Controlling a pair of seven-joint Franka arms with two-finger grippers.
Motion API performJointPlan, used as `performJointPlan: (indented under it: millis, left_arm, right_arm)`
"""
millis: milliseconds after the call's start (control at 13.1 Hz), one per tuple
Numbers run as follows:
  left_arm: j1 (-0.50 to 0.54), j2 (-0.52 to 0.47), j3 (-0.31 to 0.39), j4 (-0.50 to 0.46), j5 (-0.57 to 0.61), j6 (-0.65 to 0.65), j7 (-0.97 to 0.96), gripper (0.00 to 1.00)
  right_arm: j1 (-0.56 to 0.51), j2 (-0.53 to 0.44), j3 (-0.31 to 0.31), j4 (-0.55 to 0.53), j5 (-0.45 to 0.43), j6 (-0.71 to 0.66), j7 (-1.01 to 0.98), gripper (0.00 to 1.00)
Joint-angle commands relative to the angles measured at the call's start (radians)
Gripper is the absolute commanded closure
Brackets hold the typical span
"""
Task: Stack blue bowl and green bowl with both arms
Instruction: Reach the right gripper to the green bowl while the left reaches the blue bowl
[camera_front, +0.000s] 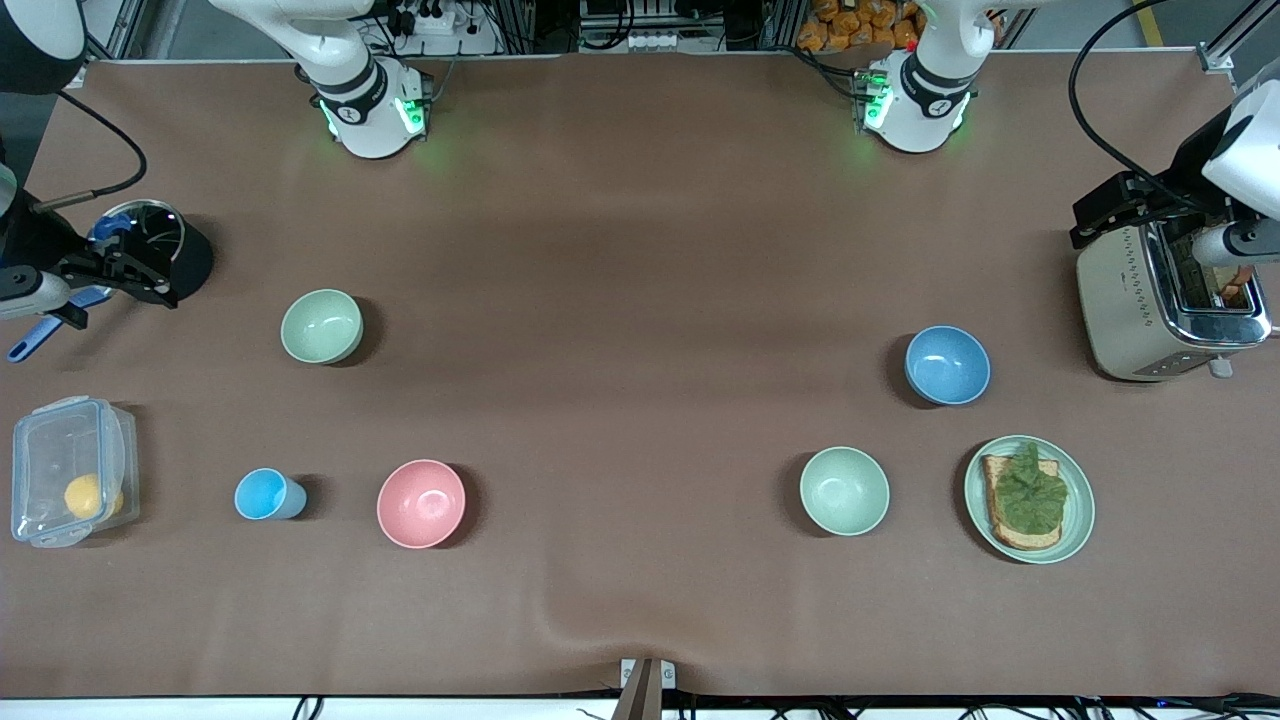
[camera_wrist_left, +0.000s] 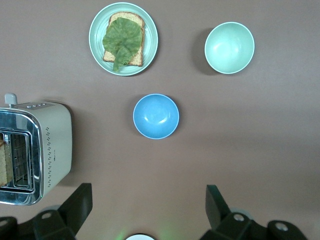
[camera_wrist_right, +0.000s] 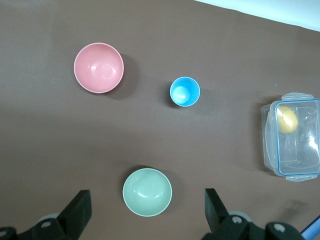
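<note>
Toward the right arm's end of the tabletop: green bowl, upright, mouth up, standing alone, farther from the front camera than pink bowl and small blue cup. Toward the left arm's end: blue bowl, upright, near toaster, with mint-green bowl and plate of toast and lettuce nearer the front camera. Well apart, the two task bowls; nothing stacked yet.

Right hand high over green bowl, fingers spread wide, holding nothing. Left hand high over the tabletop between blue bowl and toaster, likewise wide open and empty.

Likely trouble from here:
- Wrong pick on the left arm's side: mint-green bowl close to blue bowl, same size, similar tint to the wanted green one.
- Slipping grasp: smooth, thin, curved rim, probably easy to tilt or squirt out under an off-centre pinch.
- Sliding instead of lifting, if lowered onto the rim rather than astride it.
- Arm-to-arm contact near mid-tabletop during the stacking.
- Crooked nesting or a toppled bowl from a high or tilted release.
</note>
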Motion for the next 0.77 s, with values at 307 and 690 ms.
performJointPlan:
  millis: [307, 690]
  left_arm:
    - [0.018, -0.005, -0.004, -0.005, 0.010, -0.015, -0.002, 0.00]
    - [0.022, 0.042, -0.003, -0.020, 0.012, -0.012, 0.008, 0.00]
  right_arm:
    - [-0.007, 0.005, 0.004, 0.007, 0.002, -0.007, 0.001, 0.00]
    - [-0.014, 0.079, 0.002, 0.009, 0.002, -0.011, 0.000, 0.00]
